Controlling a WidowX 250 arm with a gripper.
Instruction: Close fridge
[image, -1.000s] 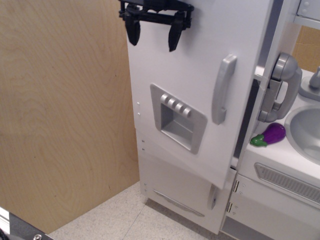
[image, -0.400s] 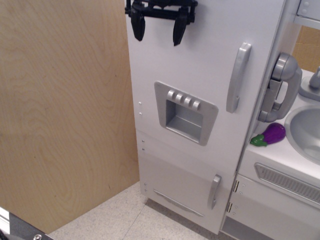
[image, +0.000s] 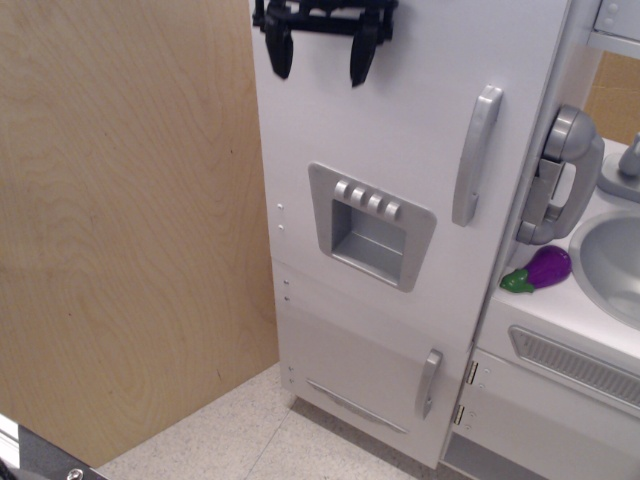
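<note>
The tall white fridge (image: 400, 130) fills the middle of the view. Its large door lies flush with the fridge body, and no shelves show. The door bears a grey vertical handle (image: 476, 155) at its right and a grey four-button dispenser panel (image: 370, 226) in the middle. My black gripper (image: 320, 58) hangs at the top in front of the door's upper left part. Its two fingers point down, spread apart, with nothing between them.
A smaller white lower door (image: 365, 370) with a short grey handle (image: 429, 383) sits below. A wooden panel (image: 130, 230) stands left. Right are a grey toy phone (image: 558, 175), a purple eggplant (image: 540, 270) and a grey sink basin (image: 612, 262) on the white cabinet.
The fridge door has swung from ajar to flush against the fridge body. My gripper has shifted slightly right and up, still open.
</note>
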